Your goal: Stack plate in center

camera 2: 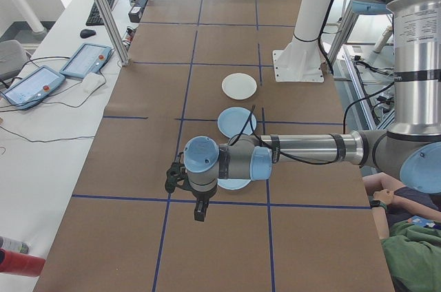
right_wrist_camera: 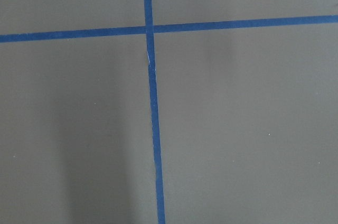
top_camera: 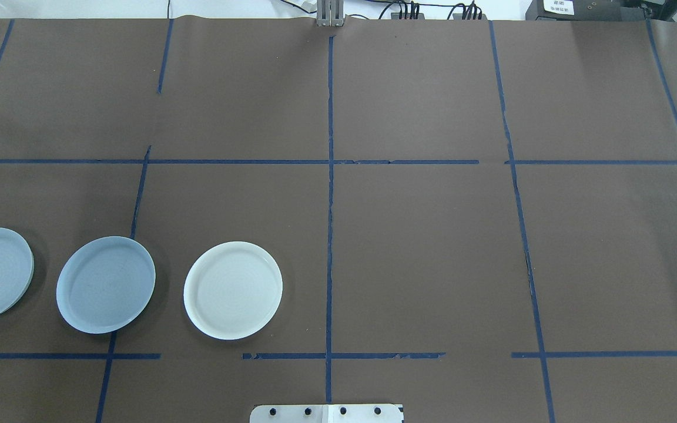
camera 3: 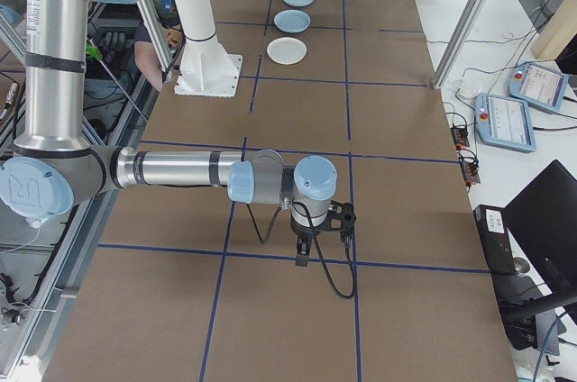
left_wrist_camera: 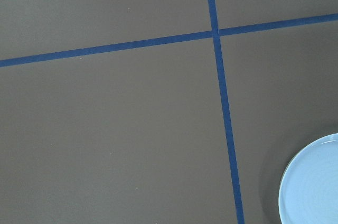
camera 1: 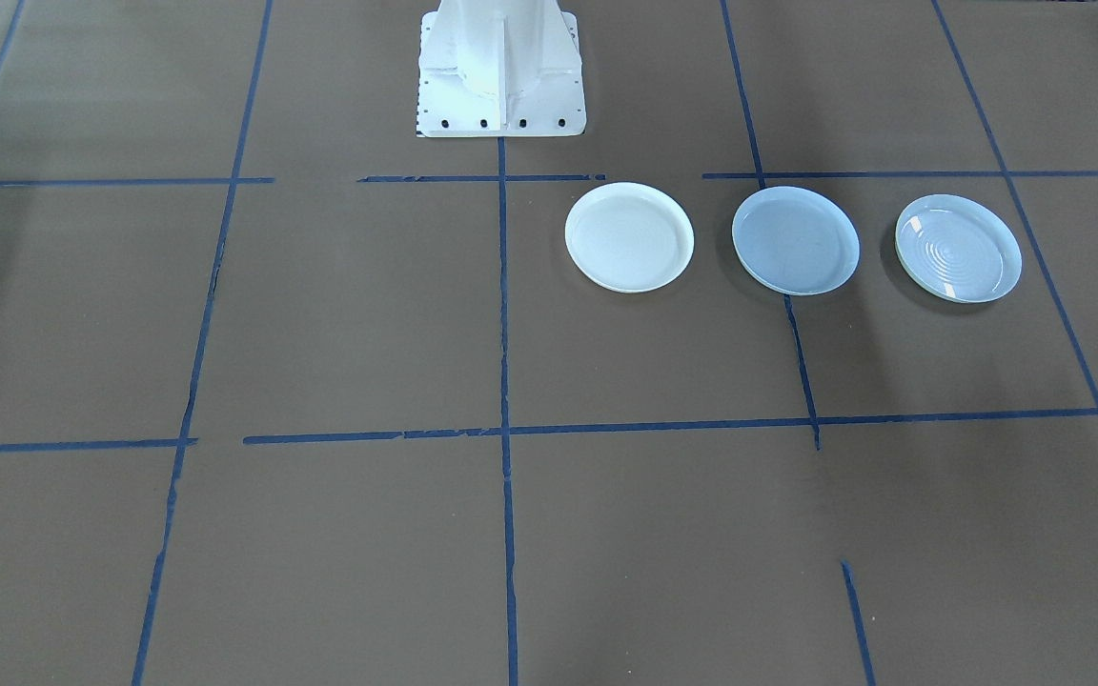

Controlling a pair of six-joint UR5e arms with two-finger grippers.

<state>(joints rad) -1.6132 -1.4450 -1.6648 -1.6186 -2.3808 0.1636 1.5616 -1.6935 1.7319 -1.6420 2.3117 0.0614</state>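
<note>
- Plates lie in a row of three, apart from one another: a round white matte plate [camera 1: 629, 237], a round, shallow, plain pale blue plate with a smooth matte face [camera 1: 795, 240] in the middle, and a round glossy pale plate with concentric rings [camera 1: 958, 249] at the far end.
- Nothing is stacked yet; every plate is bare, holding nothing, so the task appears to stand at its first step.
- The left gripper [camera 2: 198, 211] hangs above the brown paper-covered table [camera 1: 339, 314], with the ringed plate just behind it and the pale blue plate beyond that.
- The right gripper [camera 3: 303, 254] hangs well apart from all three plates, over bare paper by a crossing of blue tape lines [right_wrist_camera: 148, 28].
- Both grippers show only in the side views, so whether either is wide or narrow cannot be told; neither appears to hold anything.
- Judged from the layout, the next move calls for the left arm to take an outer plate by its rim and set it squarely on the pale blue one.
</note>
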